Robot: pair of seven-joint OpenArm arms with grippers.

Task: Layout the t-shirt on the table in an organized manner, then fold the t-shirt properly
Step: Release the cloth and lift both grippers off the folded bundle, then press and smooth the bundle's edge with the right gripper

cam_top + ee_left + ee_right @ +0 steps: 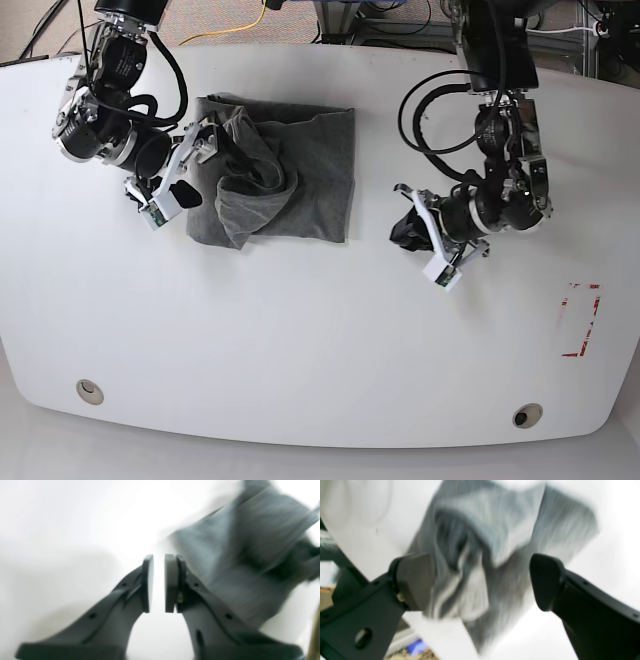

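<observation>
Grey knit fabric is what we are dealing with: the t-shirt (285,175) is lying in the upper left of the base view, bunched into a rough rectangle with a twisted fold heaped over its left half, resting on the white surface (320,340). We are judging the layout step to be in hand, since nothing is spread flat yet and no sleeve or hem can be made out clearly. Our right claw (185,170), at the left of the base view, is sitting at the shirt's left edge with its jaws spread wide; in its wrist view the crumpled cloth is showing between the two fingers, but the blur is keeping us from saying whether either pad is touching it, and it is gripping nothing. Our left claw (159,582), at the right of the base view, is hanging over bare surface well apart from the shirt, its pads standing a narrow gap apart with nothing between them. Next, we are thinking the right claw needs to pinch an outer edge of the heap, while the left claw needs to travel across to the opposite edge, so the two can draw the cloth out flat.
</observation>
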